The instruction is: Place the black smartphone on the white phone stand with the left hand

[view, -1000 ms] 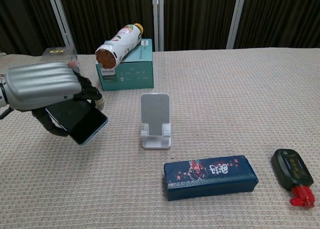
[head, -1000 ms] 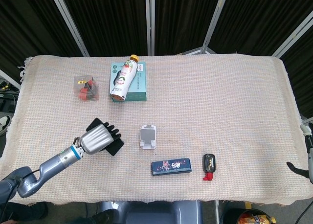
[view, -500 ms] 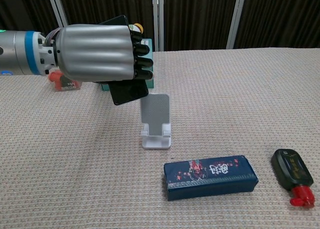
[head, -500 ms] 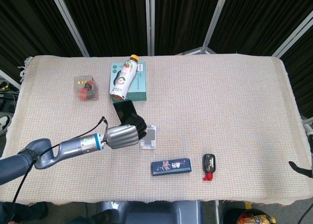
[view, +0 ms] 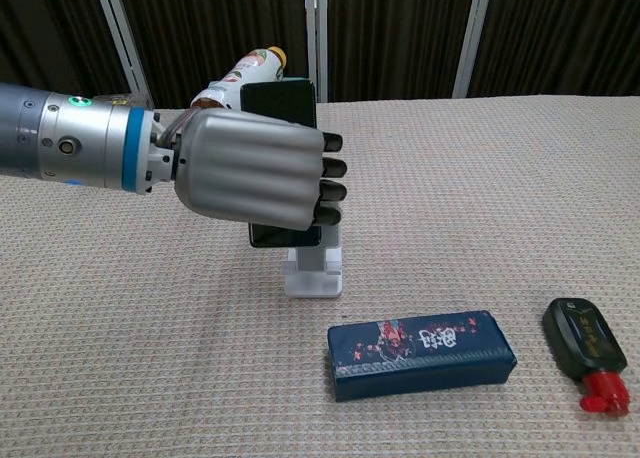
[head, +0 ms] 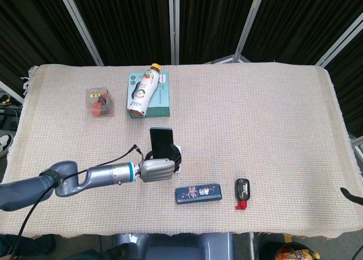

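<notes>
My left hand point(view: 255, 170) grips the black smartphone point(view: 283, 100) upright, directly over the white phone stand point(view: 312, 274). Only the stand's base shows below the hand in the chest view; its back is hidden. From the head view the smartphone point(head: 161, 142) rises above the left hand point(head: 157, 168), and a sliver of the stand point(head: 179, 168) peeks out at the hand's right side. Whether the phone's lower edge touches the stand I cannot tell. My right hand appears only in part, at the right edge of the head view.
A dark blue printed case point(view: 421, 354) lies just in front of the stand, a small black bottle with a red cap right of it. Behind stand a teal box point(head: 148, 95) with a bottle point(head: 143, 90) lying on it and a small clear box of red items point(head: 99, 101).
The left hand carried the smartphone from the table's left side rightward to the stand, turning it upright and lowering it over the stand.
</notes>
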Tool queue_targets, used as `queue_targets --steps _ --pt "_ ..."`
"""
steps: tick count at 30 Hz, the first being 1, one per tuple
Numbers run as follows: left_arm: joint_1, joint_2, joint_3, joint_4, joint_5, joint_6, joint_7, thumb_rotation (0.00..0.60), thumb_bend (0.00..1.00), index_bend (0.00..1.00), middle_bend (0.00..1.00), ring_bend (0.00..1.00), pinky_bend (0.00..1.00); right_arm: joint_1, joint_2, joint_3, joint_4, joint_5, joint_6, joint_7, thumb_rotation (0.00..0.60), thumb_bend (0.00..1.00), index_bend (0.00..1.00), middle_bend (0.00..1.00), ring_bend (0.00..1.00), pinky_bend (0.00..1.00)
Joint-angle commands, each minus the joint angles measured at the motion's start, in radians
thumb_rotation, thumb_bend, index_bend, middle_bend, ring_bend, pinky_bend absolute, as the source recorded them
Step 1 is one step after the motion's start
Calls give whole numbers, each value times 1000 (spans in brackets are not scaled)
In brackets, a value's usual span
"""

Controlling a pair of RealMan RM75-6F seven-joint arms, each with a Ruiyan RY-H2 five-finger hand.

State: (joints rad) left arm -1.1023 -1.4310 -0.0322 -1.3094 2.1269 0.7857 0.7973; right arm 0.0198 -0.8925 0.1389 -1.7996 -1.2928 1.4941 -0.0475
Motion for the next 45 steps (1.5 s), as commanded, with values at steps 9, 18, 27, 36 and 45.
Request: queue_targets --steps 9,18,27,36,45 --pt "-19 -58 -34 -24 -64 -95 132 600 0 476 326 437 398 -11 15 2 11 1 3 46 600 0 0 0 0 0" --pt "-5 -60 -52 -48 -122 -136 207 600 0 468 325 433 393 -12 18 2 14 1 -1 55 600 0 0 0 0 0" --pt "-3 -79 -49 -38 -148 -146 233 600 0 466 325 432 393 -14 22 4 14 -2 4 63 600 0 0 0 0 0" --pt "-1 -102 -44 -24 -174 -147 261 600 0 451 304 413 379 -18 28 5 16 -3 5 84 600 0 0 0 0 0" --pt "13 -107 -43 -32 -203 -154 302 600 0 337 137 281 334 -19 31 5 14 -7 6 89 600 0 0 0 0 0"
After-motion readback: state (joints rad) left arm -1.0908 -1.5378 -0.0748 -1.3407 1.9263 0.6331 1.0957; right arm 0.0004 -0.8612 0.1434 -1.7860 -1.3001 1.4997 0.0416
